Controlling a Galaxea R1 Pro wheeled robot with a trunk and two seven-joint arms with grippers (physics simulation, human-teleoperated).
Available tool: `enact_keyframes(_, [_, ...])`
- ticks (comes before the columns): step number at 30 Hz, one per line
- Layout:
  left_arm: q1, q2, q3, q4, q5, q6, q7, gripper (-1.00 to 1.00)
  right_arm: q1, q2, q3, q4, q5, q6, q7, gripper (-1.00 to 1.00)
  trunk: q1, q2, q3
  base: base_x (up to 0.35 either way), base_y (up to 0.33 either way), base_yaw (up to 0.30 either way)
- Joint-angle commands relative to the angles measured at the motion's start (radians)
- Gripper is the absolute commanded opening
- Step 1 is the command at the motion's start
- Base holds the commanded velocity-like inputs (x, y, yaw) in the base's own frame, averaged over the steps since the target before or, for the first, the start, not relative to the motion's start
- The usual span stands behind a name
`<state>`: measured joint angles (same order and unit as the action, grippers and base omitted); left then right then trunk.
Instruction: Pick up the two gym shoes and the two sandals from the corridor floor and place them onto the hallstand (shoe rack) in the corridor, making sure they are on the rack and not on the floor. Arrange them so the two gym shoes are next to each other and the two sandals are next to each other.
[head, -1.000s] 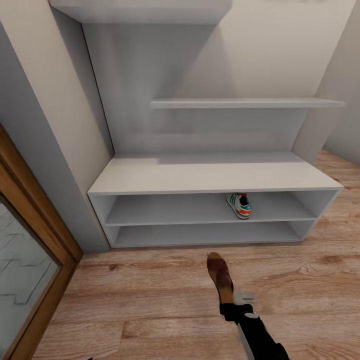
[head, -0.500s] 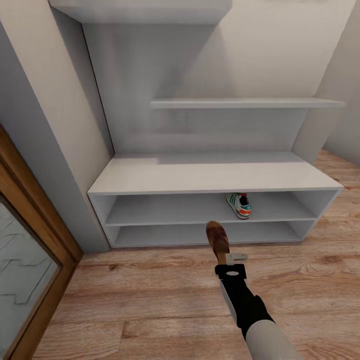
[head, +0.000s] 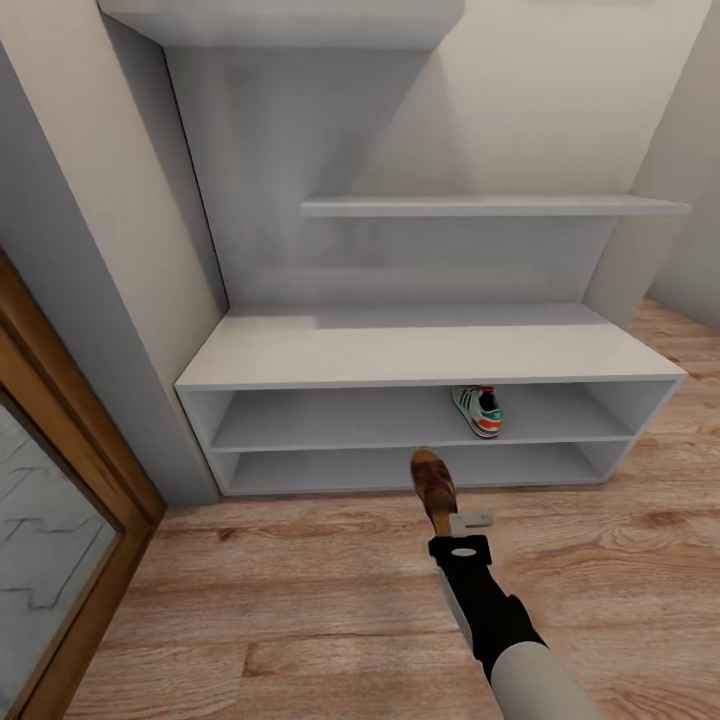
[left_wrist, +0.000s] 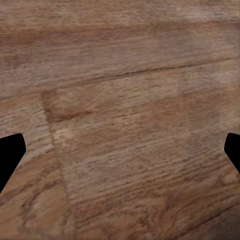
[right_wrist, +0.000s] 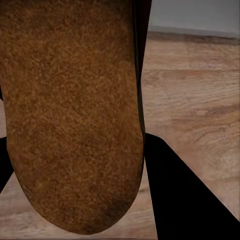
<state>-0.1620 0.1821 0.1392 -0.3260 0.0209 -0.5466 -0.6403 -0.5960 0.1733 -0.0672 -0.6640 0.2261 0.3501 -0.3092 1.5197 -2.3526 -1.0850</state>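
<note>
- One wood floor (head: 300, 600) of light brown planks runs across the near part of the head view, and bare planks lie under the left tool (left_wrist: 120, 150), whose two dark finger tips sit wide apart at the edges of its wrist view.
- One low white shoe rack (head: 420, 350) stands against the back wall, with a flat top and two long open shelves.
- One thin wall shelf (head: 490, 206) hangs above the rack, well apart from it.
- One wooden door frame (head: 60, 440) shows at the left edge of the head view.
- One right arm (head: 500, 620) reaches forward over the floor toward the front edge of the rack.
- One right tool (head: 452, 528) is clamped on a brown sandal (head: 433, 485); the sandal points at the lower shelf, its toe just at the rack's front edge, held off the floor.
- One white gym shoe (head: 478, 410) with green stripes lies on the upper shelf, right of the middle, near the front edge.
</note>
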Motion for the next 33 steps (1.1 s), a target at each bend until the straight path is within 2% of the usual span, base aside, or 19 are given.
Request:
enact_keyframes(1, [-0.001,-0.001,0.007,0.002,0.002,0.002,-0.01,1.0,-0.001,0.001,-0.004,0.004,0.009,0.005,0.0,-1.0,0.0,0.0,-0.001,0.0,0.0,0.0])
enact_keyframes(13, [-0.001,-0.002,0.008,0.003,0.001,0.003,-0.012,1.0,-0.001,0.001,-0.006,0.009,0.007,0.003,0.001,-1.0,0.0,0.0,-0.001,0.163,0.1,0.0])
enact_keyframes(21, [-0.001,-0.003,0.007,0.004,0.001,0.001,-0.01,1.0,0.0,0.001,-0.006,0.009,0.007,0.003,0.001,-1.0,0.0,0.0,-0.008,0.285,0.161,0.035])
enact_keyframes(33, [-0.001,-0.003,0.007,0.004,0.001,0.001,-0.01,1.0,0.0,0.001,-0.006,0.009,0.007,0.003,-0.001,-1.0,0.0,0.0,-0.016,0.334,0.015,0.026])
